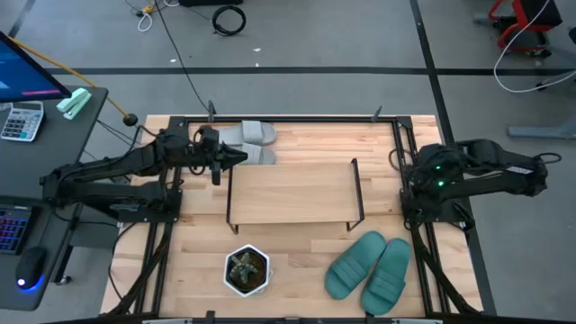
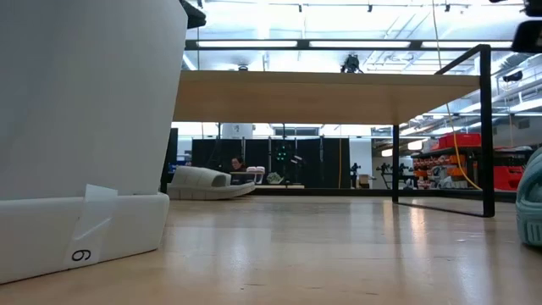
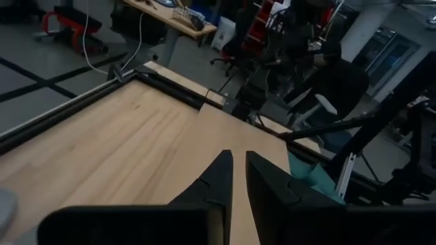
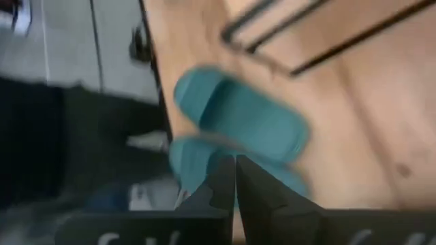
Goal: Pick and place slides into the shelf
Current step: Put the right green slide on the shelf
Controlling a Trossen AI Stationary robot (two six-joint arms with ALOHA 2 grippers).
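A grey concrete floor crossed by dark tape lines surrounds the wooden tabletop, with loose cables lying on it and a dark desk to one side carrying a calculator and a monitor. Looking level across the table, long ceiling light strips brighten a wide workshop hall where dark panels stand at the back and red equipment sits on shelving off to the side. Elsewhere, office chairs and another wooden desk stand on the same floor.
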